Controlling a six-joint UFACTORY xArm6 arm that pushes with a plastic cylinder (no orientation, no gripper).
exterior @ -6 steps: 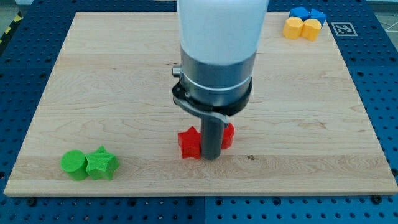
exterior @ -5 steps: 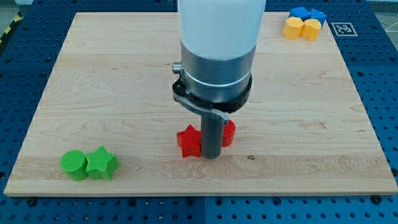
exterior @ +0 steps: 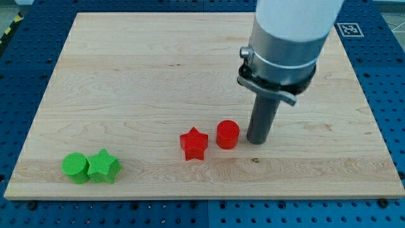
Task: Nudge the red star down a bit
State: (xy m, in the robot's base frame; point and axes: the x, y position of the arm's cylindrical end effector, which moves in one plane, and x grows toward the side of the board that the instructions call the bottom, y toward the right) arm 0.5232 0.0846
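The red star (exterior: pixel 193 144) lies on the wooden board (exterior: pixel 126 76), below the middle. A red cylinder (exterior: pixel 228 135) stands just to its right, a small gap between them. My tip (exterior: pixel 257 141) rests on the board to the right of the red cylinder, close to it but apart, and about a hundred pixels right of the red star. The rod rises from there into the grey and white arm body.
A green cylinder (exterior: pixel 75 168) and a green star (exterior: pixel 103 166) touch each other at the board's lower left. The arm hides the top right corner of the board. The board's bottom edge runs just below the blocks.
My tip has moved from between the red star and red cylinder to the right of the red cylinder. Both red blocks now show fully. The star has barely moved.
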